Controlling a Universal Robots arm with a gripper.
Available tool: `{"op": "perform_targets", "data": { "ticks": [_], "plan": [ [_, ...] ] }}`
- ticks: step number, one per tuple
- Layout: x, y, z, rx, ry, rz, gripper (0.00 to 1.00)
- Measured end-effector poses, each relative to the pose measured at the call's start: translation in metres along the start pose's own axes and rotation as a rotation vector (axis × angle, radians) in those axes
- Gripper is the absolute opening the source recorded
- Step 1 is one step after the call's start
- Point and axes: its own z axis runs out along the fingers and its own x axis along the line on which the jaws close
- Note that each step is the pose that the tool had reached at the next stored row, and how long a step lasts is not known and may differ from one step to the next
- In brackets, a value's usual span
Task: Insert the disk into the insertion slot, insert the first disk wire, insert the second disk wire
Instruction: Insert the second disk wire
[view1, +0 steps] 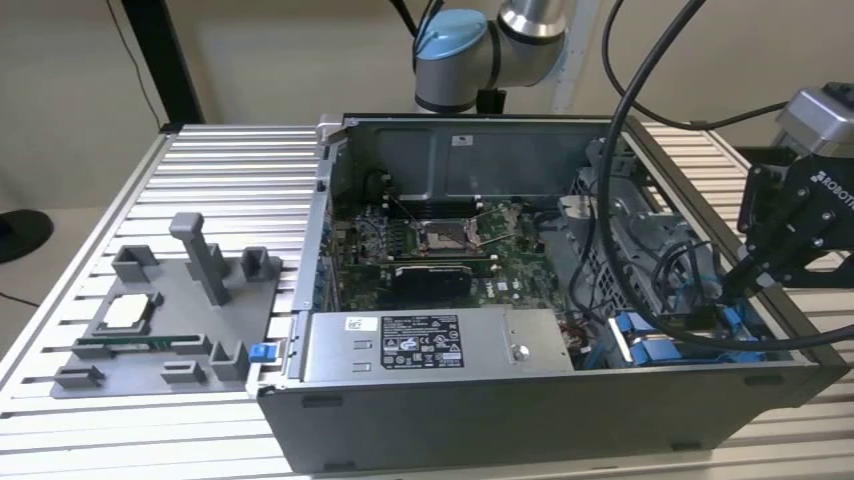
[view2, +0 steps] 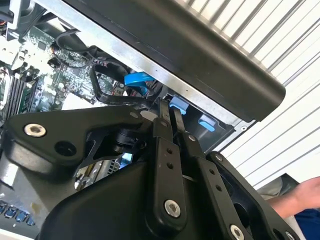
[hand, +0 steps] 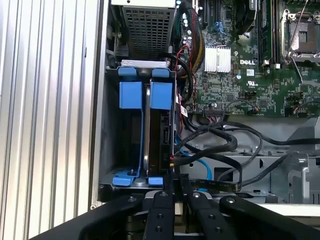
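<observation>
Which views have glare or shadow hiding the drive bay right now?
In the first wrist view, the dark grey drive bay lies in deep shadow beside the blue-framed silver disk, while the ribbed metal table glares pale; in the second wrist view, the black claw reads dark against that washed-out table; the exterior view is evenly lit, without glare.

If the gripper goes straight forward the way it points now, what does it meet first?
Most likely the disk, standing on edge in the insertion slot, just ahead of the gripper; depth is unclear.
</observation>
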Motion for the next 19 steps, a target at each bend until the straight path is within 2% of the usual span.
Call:
{"op": "perform_targets", "data": {
  "ticks": [9,14,19],
  "plan": [
    [-0.0001,0.0003,-0.0006,0.0000,0.0002,0.000,0.00],
    [-0.0004,0.0040,-0.0094,0.0024,0.0001,0.000,0.00],
    [-0.0008,0.0113,-0.0183,0.0101,0.0000,0.000,0.00]
  ]
}}
